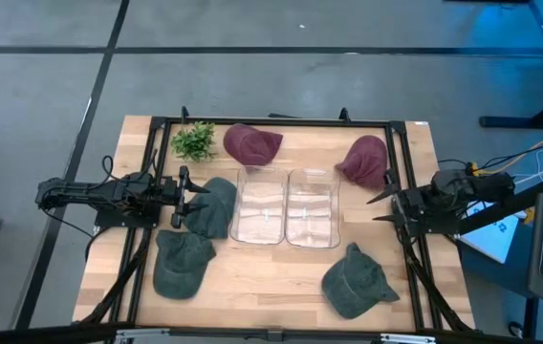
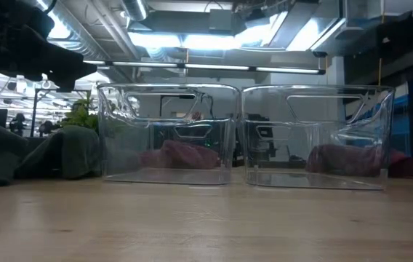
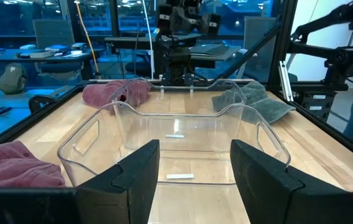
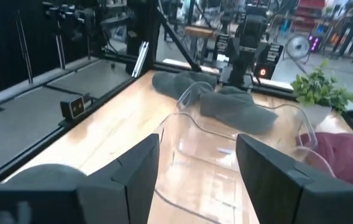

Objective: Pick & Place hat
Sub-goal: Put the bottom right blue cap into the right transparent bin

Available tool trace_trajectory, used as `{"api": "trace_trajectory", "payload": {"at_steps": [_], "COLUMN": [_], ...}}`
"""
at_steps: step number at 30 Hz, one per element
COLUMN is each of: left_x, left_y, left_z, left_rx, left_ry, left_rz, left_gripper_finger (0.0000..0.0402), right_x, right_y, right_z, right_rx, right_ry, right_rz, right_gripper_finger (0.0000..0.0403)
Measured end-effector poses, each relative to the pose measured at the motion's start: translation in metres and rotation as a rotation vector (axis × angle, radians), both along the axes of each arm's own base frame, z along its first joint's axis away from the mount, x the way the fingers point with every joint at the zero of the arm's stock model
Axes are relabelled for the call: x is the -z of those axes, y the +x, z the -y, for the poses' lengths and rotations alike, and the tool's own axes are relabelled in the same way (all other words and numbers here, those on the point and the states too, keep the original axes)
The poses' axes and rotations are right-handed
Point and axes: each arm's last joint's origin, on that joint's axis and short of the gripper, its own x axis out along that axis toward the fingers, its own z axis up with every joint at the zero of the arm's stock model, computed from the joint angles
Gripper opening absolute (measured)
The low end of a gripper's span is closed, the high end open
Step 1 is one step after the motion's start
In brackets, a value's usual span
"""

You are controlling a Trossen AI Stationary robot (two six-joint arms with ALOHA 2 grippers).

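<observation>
Several hats lie flat on the wooden table. Two are maroon, one at the far middle [image 1: 250, 143] and one at the far right [image 1: 365, 160]. Three are grey-green: one left of the bins [image 1: 212, 205], one at the near left [image 1: 181, 265] and one at the near right [image 1: 356, 282]. My left gripper [image 1: 187, 198] stands open at the table's left, level, right beside the grey-green hat there, with nothing between its fingers [image 3: 195, 180]. My right gripper [image 1: 383, 205] is open at the right edge, raised, near the far-right maroon hat, and also holds nothing [image 4: 198, 180].
Two clear plastic bins [image 1: 262, 205] [image 1: 312, 208] stand side by side at the table's centre, between the two grippers. A small green plant [image 1: 195, 140] stands at the far left. A black frame [image 1: 271, 121] runs round the table top. Bare wood [image 1: 262, 282] lies at the near middle.
</observation>
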Motion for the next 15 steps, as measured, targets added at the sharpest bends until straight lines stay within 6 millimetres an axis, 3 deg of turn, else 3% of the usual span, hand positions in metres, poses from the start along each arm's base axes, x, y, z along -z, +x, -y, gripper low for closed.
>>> {"api": "trace_trajectory", "payload": {"at_steps": [15], "left_x": [0.0], "left_y": [0.0], "left_z": [0.0], "left_rx": [0.0], "left_ry": [0.0], "left_rz": [0.004], "left_gripper_finger": [0.0194], "right_x": [-0.044], "right_y": [0.012], "right_z": [-0.003], "right_rx": [-0.002], "right_ry": [-0.005], "right_rz": [-0.021], "right_gripper_finger": [0.0213]}}
